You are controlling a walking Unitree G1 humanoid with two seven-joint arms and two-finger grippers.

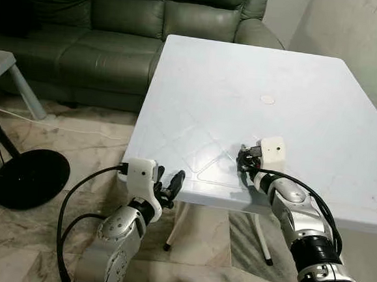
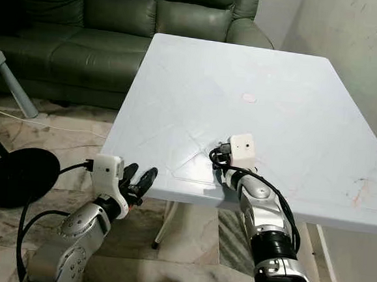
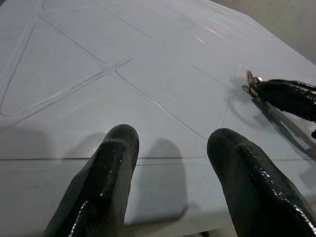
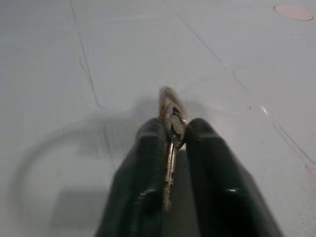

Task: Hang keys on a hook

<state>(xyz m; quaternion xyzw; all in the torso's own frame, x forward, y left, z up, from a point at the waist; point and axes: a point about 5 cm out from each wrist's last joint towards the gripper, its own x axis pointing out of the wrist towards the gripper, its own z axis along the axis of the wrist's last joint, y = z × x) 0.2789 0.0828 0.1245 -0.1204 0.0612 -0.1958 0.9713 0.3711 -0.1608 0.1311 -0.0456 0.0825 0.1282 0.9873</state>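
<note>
White plastic table point(image 1: 297, 91) stands on a marbled tile floor point(image 1: 97, 140) with a green leather sofa point(image 1: 105, 36) behind it and a pale wall point(image 1: 360, 30) at its far right. Seen from the left eye, the right gripper point(image 1: 244, 160) rests on the tabletop near the front edge, its silver arm reaching in from below. A white wrist camera block point(image 1: 272, 151) sits just behind its fingers. The left gripper point(image 1: 170, 186) hangs just off the table's front left corner, just above the rim, fingers spread apart. A black round floor stand base point(image 1: 30, 177) lies on the tiles well to that gripper's outer side, and a grey side table point(image 1: 4, 74) stands beyond it.

From the right eye, the same layout shows: the right gripper sits low on the tabletop, and a small round pinkish mark point(image 2: 249, 97) lies on the table well beyond it.

Looking along the left wrist, two black fingers point(image 3: 98, 192) stand wide apart with nothing between them, pointing across the table's moulded grooves. Ahead and to one side, the right gripper's dark fingertip touches the surface with a bit of metal at its tip.

Along the right wrist, the fingers point(image 4: 212, 182) are pressed narrow around the keys point(image 4: 170, 133), a metal ring and blade pinched upright between them, just above the tabletop.
</note>
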